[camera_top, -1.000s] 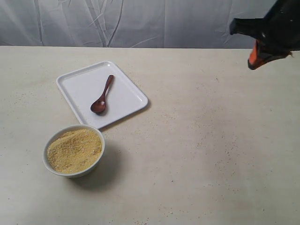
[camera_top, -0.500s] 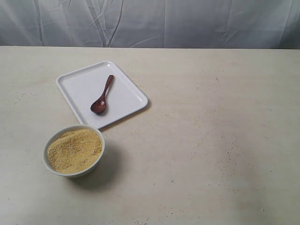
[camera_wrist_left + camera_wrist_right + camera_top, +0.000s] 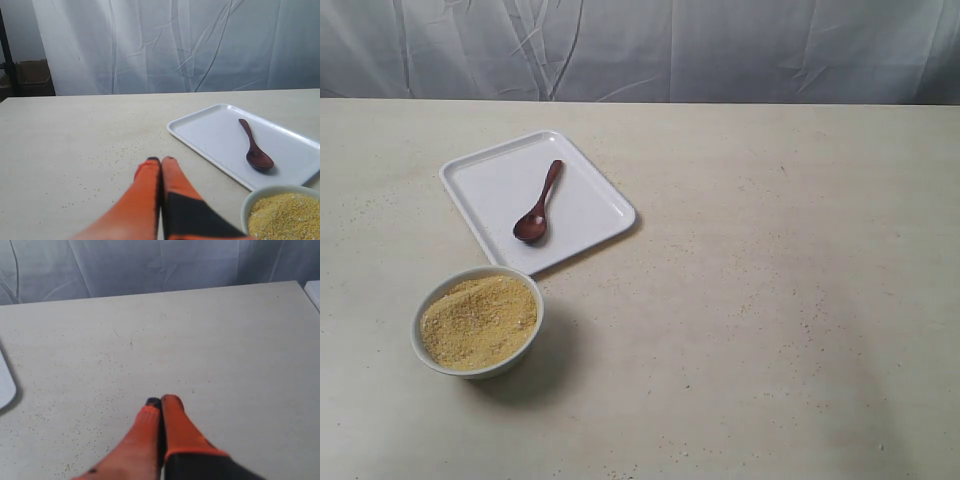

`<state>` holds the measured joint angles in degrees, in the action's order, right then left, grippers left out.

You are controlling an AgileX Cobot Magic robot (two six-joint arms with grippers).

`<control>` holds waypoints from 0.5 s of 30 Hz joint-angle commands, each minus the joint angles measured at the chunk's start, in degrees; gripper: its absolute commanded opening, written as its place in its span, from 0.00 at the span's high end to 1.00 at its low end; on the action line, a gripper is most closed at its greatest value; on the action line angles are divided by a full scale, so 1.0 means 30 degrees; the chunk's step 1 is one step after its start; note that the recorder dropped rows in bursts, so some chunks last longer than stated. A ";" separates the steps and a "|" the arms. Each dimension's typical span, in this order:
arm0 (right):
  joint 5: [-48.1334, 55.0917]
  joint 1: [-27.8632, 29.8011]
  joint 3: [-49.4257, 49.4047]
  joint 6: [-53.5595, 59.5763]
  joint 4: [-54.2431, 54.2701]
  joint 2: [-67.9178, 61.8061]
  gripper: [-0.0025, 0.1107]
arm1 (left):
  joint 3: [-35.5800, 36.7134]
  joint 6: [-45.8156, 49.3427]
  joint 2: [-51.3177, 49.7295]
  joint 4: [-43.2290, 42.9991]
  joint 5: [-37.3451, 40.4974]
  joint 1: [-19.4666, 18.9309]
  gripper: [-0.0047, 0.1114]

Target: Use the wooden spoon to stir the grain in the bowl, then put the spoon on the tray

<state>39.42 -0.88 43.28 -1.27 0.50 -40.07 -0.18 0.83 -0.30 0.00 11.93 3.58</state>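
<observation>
Your left hand point(image 3: 161, 160) and your right hand point(image 3: 161, 401) each have their fingers pressed together with nothing between them. Neither shows in the exterior view. The wooden spoon point(image 3: 538, 207) lies flat on the tray point(image 3: 490, 180), well apart from both hands, with its handle pointing to 1 o'clock and its oval end to 7 o'clock.

The spoon's place matches the finished task, so these pictures alone cannot tell you whether the stir is done or yet to begin. If it is yet to begin, I would use your left hand, which looks to be the nearer one:
- Spread the fingers wide before you descend.
- Come down across the slim handle at about mid-length, closing along the 10-to-4 line.
- The handle lies low, so the fingertips will probably have to reach almost to the tray floor.
- Lift straight up before you swing toward 7 o'clock.

The tray sits at about 10 o'clock from the middle of the counter point(image 3: 770, 300) and holds only the spoon. The bowl point(image 3: 490, 370) stands just beside the tray's near corner, at about 8 o'clock. Its grain point(image 3: 478, 320) is heaped nearly to the rim, so stir shallow and slow or it will likely spill. Loose specks already dot the counter.
</observation>
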 commanded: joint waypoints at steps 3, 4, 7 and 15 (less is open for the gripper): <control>-0.0322 0.0076 -0.1335 0.0149 -0.0168 0.3445 0.99 | 0.0060 -0.0101 0.0100 0.0000 -0.0124 -0.0014 0.96; -0.0322 0.0076 -0.1545 0.0149 -0.0168 0.3999 0.99 | 0.0060 -0.0101 0.0100 0.0000 -0.0124 -0.0014 0.96; -0.0322 0.0076 -0.2190 0.0198 -0.0168 0.6623 0.99 | 0.0060 -0.0101 0.0100 0.0000 -0.0124 -0.0014 0.96; 0.0873 0.0076 -0.4969 0.0198 -0.0168 0.9557 0.99 | 0.0060 -0.0101 0.0100 0.0000 -0.0124 -0.0014 0.96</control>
<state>39.68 -0.88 29.10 -1.05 0.50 -11.74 -0.18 0.83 -0.30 0.00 11.93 3.58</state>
